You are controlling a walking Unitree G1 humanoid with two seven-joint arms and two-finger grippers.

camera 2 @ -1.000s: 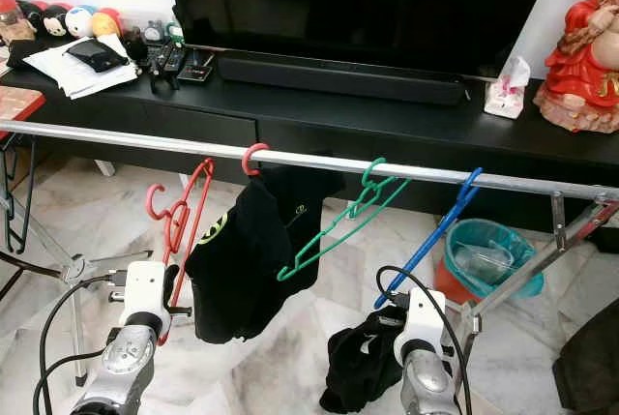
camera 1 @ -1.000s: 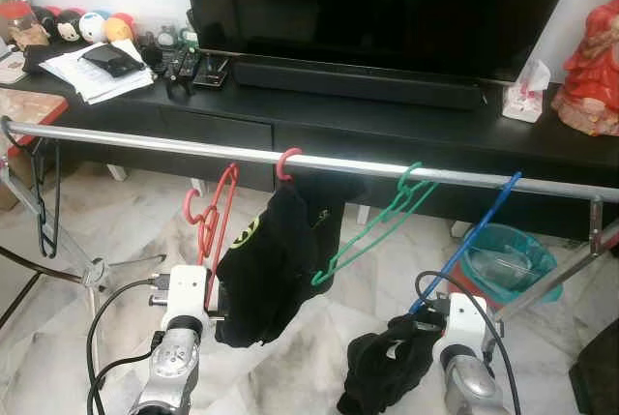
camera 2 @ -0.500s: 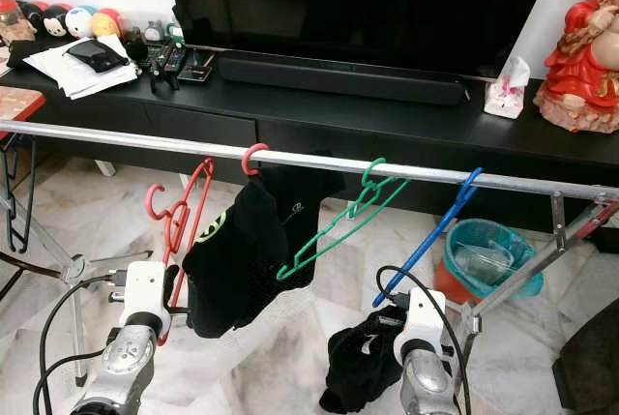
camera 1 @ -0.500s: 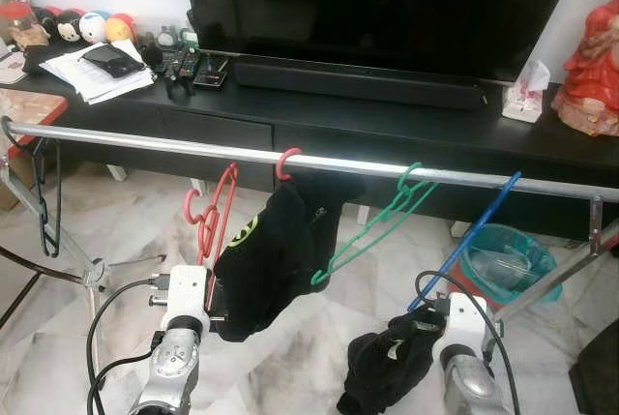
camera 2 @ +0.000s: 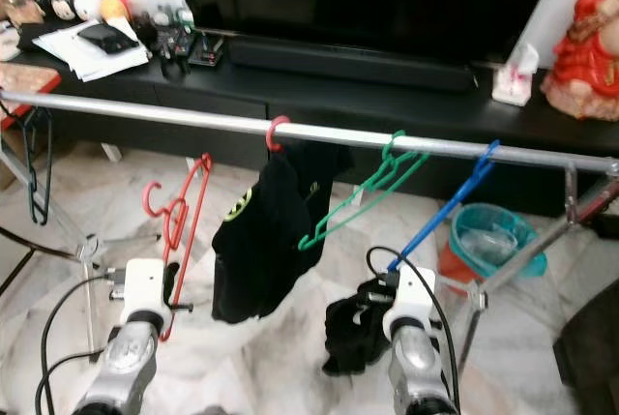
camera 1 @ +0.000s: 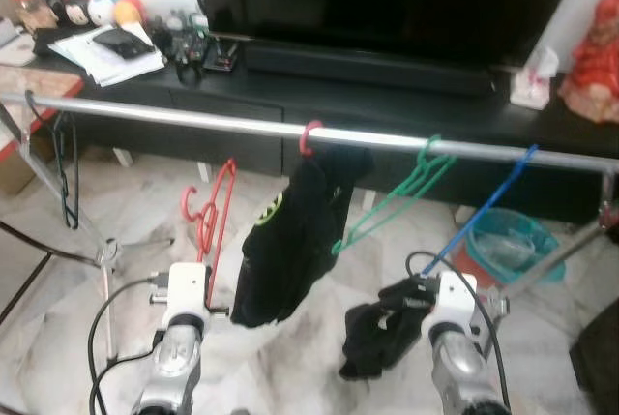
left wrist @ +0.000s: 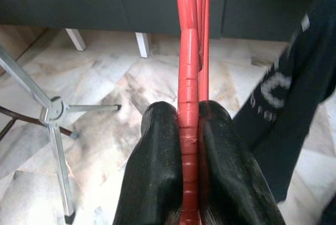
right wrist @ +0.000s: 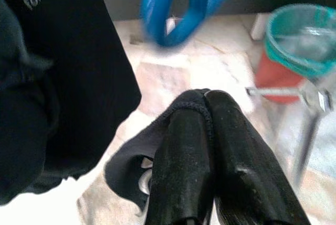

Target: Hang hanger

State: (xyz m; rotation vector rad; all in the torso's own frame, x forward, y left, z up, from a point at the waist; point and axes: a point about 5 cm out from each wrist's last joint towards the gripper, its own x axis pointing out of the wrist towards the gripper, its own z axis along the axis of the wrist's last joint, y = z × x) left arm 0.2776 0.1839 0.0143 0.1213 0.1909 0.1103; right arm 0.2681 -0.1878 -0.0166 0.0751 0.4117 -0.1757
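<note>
Rail first: your long silver clothes rail (camera 1: 203,122) runs across the scene in front of the low black TV cabinet (camera 1: 387,105). At its far left end a thin dark wire hanger (camera 1: 66,168) hangs from it. Your left gripper (left wrist: 182,130) sits low on the near left, its two black fingers (left wrist: 157,178) pinched tight on the red plastic hanger (camera 1: 215,212), which stands upright below the rail with its hook not touching the bar. Just right of it a black T-shirt (camera 1: 290,251) hangs from the rail on a red hook (camera 1: 310,137). Further right, a green plastic hanger (camera 1: 387,207) hangs tilted from the rail, then a blue plastic hanger (camera 1: 479,212), also tilted. Your right gripper (right wrist: 207,115) is low on the near right, fingers closed together on a crumpled black garment (camera 1: 379,338). Beyond it stands a teal bin (camera 1: 508,251) on the marble floor (camera 1: 58,270).
</note>
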